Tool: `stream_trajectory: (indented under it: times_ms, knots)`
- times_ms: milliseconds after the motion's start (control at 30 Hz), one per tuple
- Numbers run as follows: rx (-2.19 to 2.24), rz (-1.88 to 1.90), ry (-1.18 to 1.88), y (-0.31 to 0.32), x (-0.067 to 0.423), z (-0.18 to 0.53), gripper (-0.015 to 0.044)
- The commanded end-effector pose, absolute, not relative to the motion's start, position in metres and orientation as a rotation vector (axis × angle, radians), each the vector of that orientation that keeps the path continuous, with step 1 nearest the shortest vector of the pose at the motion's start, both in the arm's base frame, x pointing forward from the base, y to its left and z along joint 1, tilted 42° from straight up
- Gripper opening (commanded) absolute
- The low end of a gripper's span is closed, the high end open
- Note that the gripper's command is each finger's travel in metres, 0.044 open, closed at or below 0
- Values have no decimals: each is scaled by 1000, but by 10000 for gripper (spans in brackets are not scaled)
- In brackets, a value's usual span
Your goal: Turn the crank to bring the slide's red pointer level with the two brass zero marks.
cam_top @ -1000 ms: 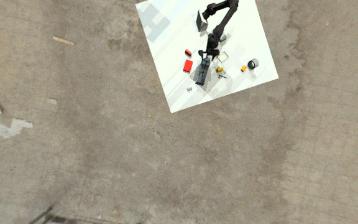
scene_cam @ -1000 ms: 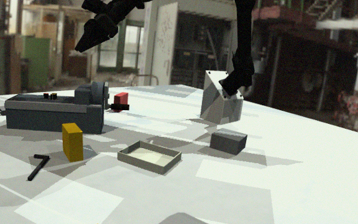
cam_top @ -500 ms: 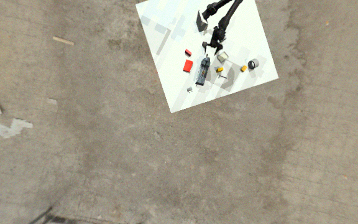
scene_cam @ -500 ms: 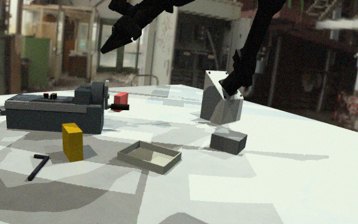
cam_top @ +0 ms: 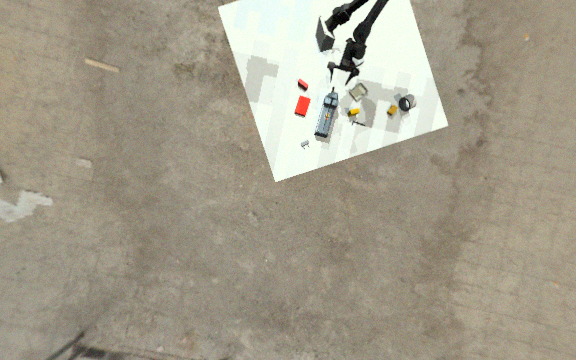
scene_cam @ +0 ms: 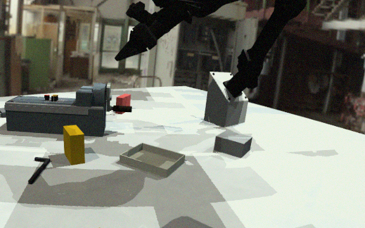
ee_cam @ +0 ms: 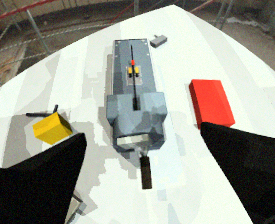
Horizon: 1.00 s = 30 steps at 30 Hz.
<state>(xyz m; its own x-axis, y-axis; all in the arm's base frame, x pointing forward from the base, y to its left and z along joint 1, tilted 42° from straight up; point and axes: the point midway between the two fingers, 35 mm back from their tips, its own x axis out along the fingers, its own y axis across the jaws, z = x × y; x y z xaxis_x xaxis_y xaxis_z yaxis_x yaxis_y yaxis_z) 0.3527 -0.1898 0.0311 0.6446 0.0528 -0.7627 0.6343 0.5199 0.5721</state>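
Observation:
The machine (cam_top: 326, 117) (scene_cam: 52, 114) (ee_cam: 136, 99) is a long grey-blue box lying on the white table (cam_top: 288, 30). A narrow slide runs along its top. The slide's red pointer (ee_cam: 132, 64) (scene_cam: 46, 97) sits right next to a brass mark (ee_cam: 137, 70) (scene_cam: 54, 97). I cannot tell whether they are level. The black crank handle (ee_cam: 145, 171) (scene_cam: 122, 108) sticks out from the machine's raised end. My gripper (cam_top: 340, 77) (scene_cam: 120, 56) (ee_cam: 144, 133) is open and empty. It hangs high above the crank end, apart from the handle.
A yellow block (scene_cam: 73, 144) (cam_top: 353, 111) (ee_cam: 52, 128), a black hex key (scene_cam: 38, 170), a shallow grey tray (scene_cam: 144, 167) (cam_top: 358, 91) and a grey box (scene_cam: 232, 145) lie near the machine. Red blocks (cam_top: 302, 105) (ee_cam: 210, 102) (scene_cam: 123, 99) lie on its other side. The arm's pedestal (scene_cam: 225, 107) stands behind.

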Motion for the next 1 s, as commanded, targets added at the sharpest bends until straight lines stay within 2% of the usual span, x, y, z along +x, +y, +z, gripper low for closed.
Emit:
stream_trajectory:
  times_ms: [0,333,967]
  knots:
    - [990,-407,840,-171,353,7,440]
    - [993,-405,838,-128,358,-38,440]
    - [990,-402,844,-113,362,-56,440]
